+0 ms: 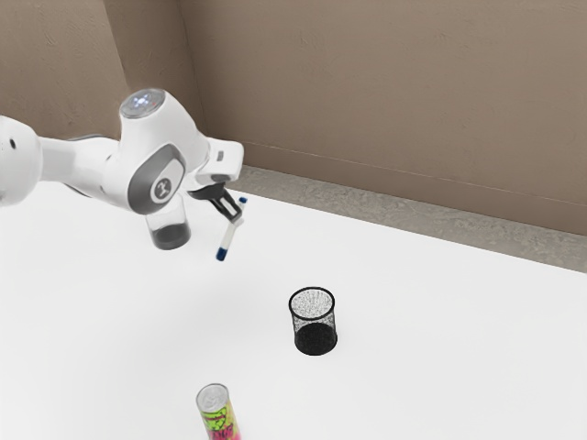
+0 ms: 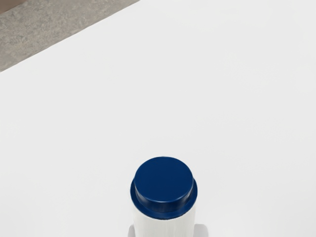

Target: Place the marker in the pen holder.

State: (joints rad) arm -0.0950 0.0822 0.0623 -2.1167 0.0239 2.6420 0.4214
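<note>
Marker is in the pincer: closed on the barrel toward its upper end, a finger on each side. It's up off the bench, well apart from the holder, on its exterior-view-left side and farther from the camera. Near upright, some lean, lower blue end free.

Holder: black mesh, upright, mouth up. Can is on the holder's camera side, toward the exterior view's left. Behind the marker, farther from the holder, there's a cup; probably clear with a dark bottom, but the arm covers part of it.

Handling: should be light and stiff, smooth plastic, so it could pivot if bumped. Not fragile. Grip spot is good, leaves plenty of length to drop in. Wouldn't regrip.

Next, I'd carry it high over the holder, straighten it, center it, lower, release. Main risk: lower end catching the rim and tipping the holder, which is likely light too.
</note>
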